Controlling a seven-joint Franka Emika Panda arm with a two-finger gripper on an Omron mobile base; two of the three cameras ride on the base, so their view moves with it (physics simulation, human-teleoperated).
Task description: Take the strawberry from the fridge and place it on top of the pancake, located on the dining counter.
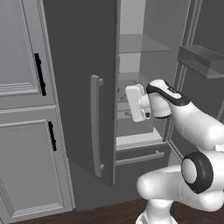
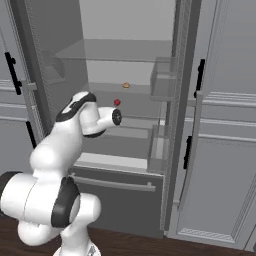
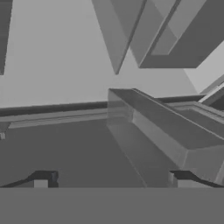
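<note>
A tall dark grey fridge (image 2: 165, 65) stands with both French doors swung open, showing a pale smooth interior, clear glass shelves and see-through door bins. A long vertical bar handle (image 1: 95, 124) runs down the left door, and a bottom drawer (image 2: 120, 200) with a horizontal bar handle sits closed below. The strawberry (image 2: 117, 102), a tiny bright red roundish berry, rests on a middle glass shelf inside the fridge. Behind it and slightly to its right on the same shelf lies a small tan-orange roundish item (image 2: 126, 85). The white robot arm reaches into the fridge's opening, its wrist near the berry's height. In the hand view the gripper (image 3: 114, 179) has its two dark jaws spread wide, holding nothing. Light grey panelled cabinets (image 1: 24, 113) with black handles flank the fridge, above a dark wood floor (image 1: 96, 214).
</note>
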